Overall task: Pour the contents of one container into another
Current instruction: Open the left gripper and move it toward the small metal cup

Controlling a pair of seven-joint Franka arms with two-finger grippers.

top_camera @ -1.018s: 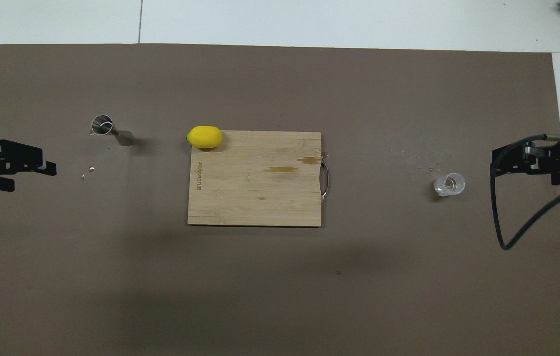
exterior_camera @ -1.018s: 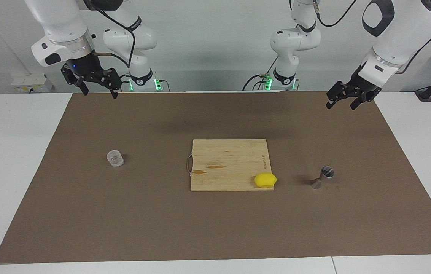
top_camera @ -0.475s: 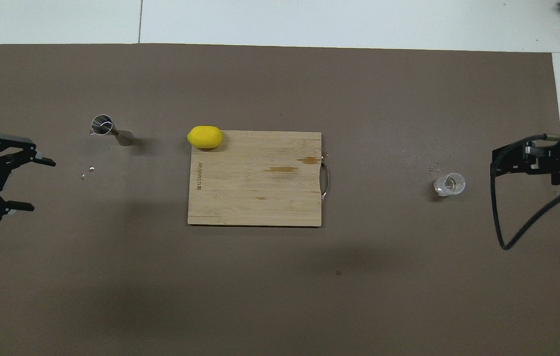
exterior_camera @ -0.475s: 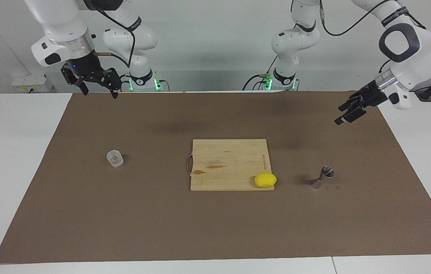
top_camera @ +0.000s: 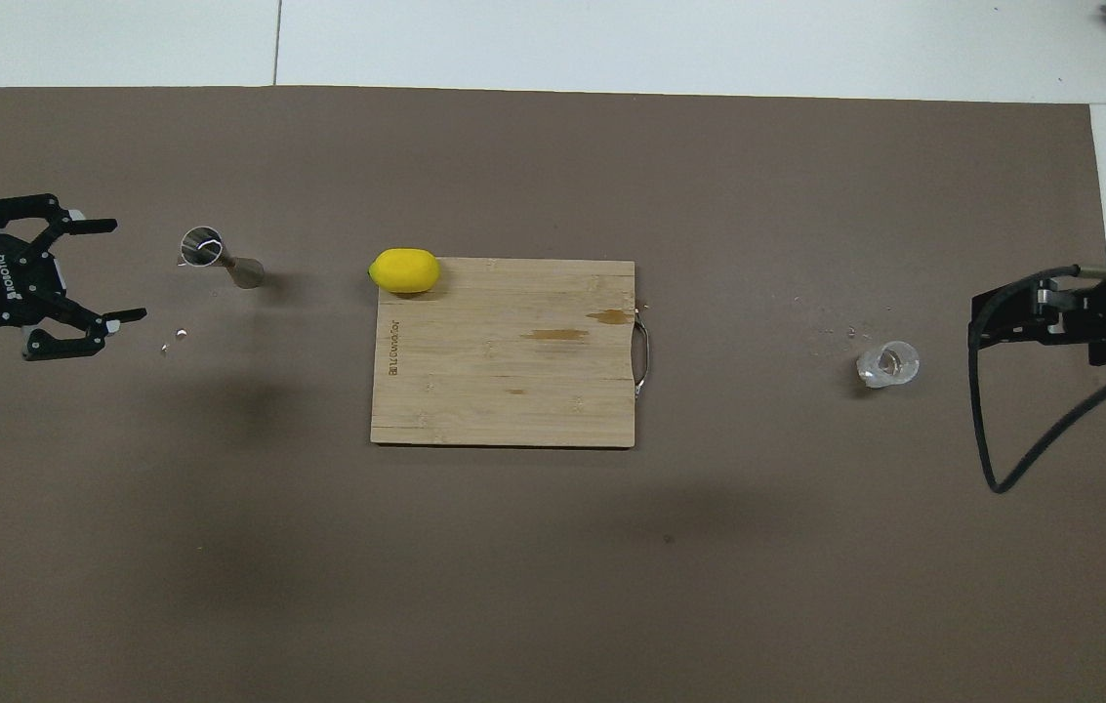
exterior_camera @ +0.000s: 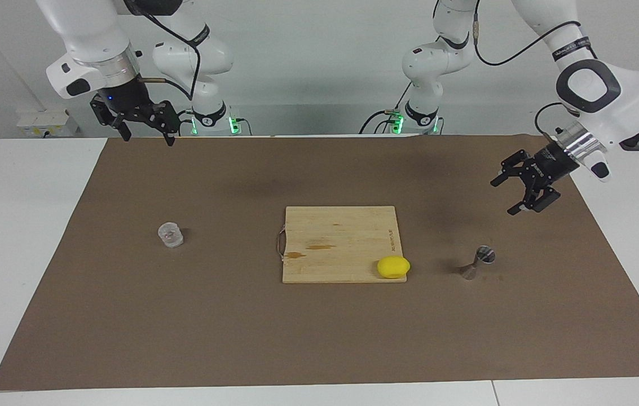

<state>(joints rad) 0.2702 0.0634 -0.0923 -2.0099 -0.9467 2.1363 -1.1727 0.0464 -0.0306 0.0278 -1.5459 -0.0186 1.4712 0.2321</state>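
Brown mat (exterior_camera: pixel 229 316): left hand (exterior_camera: pixel 504 194) open, right hand (exterior_camera: pixel 145 134) open, partly cut off overhead.

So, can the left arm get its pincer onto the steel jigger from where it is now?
Probably yes. The left pincer hangs open over bare mat, the jigger stands upright just past it, and nothing lies between them. The lemon and board sit off toward the table's middle.

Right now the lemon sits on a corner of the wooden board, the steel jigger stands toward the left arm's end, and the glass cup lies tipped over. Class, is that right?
Not quite: the glass cup stands upright, as the facing view shows. The rest holds.
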